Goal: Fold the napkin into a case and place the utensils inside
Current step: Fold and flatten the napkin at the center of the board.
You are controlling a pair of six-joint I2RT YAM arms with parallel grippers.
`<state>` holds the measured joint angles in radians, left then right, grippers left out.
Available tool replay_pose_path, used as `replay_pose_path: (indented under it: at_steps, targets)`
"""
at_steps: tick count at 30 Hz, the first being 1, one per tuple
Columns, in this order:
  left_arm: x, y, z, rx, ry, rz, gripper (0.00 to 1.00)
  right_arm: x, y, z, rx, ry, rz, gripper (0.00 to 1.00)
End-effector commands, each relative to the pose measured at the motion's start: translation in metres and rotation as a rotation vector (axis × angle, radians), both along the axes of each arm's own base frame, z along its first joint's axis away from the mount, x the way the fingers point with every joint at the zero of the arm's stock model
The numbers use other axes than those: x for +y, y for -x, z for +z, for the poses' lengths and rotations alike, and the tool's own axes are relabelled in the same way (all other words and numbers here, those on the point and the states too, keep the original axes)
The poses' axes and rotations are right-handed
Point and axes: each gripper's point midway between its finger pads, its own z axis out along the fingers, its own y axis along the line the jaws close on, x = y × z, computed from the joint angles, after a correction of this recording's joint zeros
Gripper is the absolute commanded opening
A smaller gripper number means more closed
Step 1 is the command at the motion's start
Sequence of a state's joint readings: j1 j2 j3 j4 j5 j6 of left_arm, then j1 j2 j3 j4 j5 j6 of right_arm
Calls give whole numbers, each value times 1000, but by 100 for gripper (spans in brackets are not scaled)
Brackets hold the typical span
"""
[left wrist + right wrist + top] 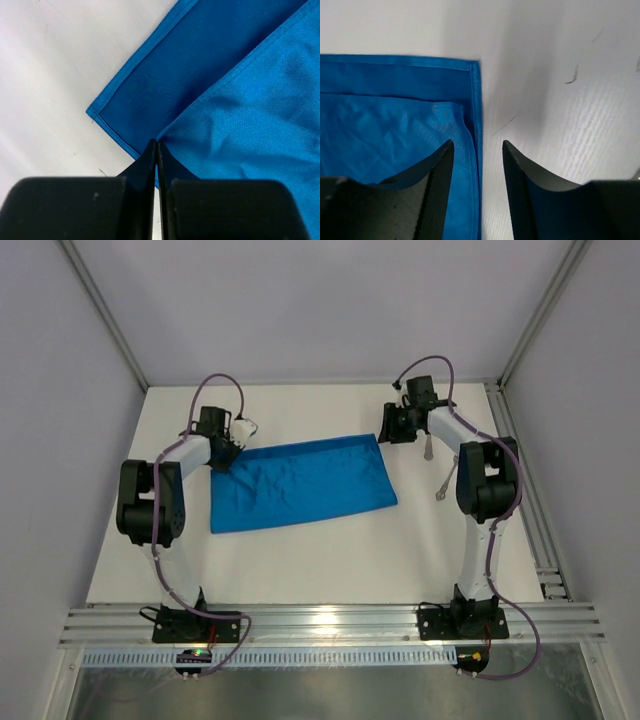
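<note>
Napkin point(300, 485) of bright blue shiny cloth lies folded once on the white table point(300, 560), not yet a case, with the slim silver metal utensils point(441, 483) outside it, while the left gripper point(156, 146) is shut at its edge and the right gripper point(477, 145) is half open, empty.

My left arm is stretched forward with its elbow folded up high and the wrist tipped down. The left gripper point(228, 453) is pressed fully closed, and its two black fingers point(145, 165) meet along one thin seam right to the tips. My right arm stands taller, forearm angled ahead and inward. The right gripper point(392, 430) points down with its jaws parted, a clear gap showing between the smooth, tapering fingers point(440, 170).
</note>
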<state>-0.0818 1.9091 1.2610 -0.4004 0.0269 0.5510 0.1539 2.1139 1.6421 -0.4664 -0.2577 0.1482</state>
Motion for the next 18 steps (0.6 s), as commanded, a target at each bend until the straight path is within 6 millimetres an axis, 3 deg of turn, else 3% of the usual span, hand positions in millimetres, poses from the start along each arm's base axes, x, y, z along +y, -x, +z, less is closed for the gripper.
replay_pose_path:
  at_steps: [1, 6, 8, 11, 18]
  targets:
    - [-1, -23, 20, -82, 31, 29, 0, 27, -9, 18, -111, -38, 119, 46]
    - [-1, -25, 19, -84, 36, 35, 0, 35, -24, 17, -139, -24, 152, 41]
    - [-1, -26, 19, -84, 36, 36, 0, 33, -22, 0, -87, -8, 148, 39]
    - [-1, -26, 20, -85, 32, 36, 0, 35, -21, -10, -63, -19, 159, 38]
    - [-1, -27, 18, -77, 30, 33, 0, 34, -25, -16, -53, -1, 146, 35]
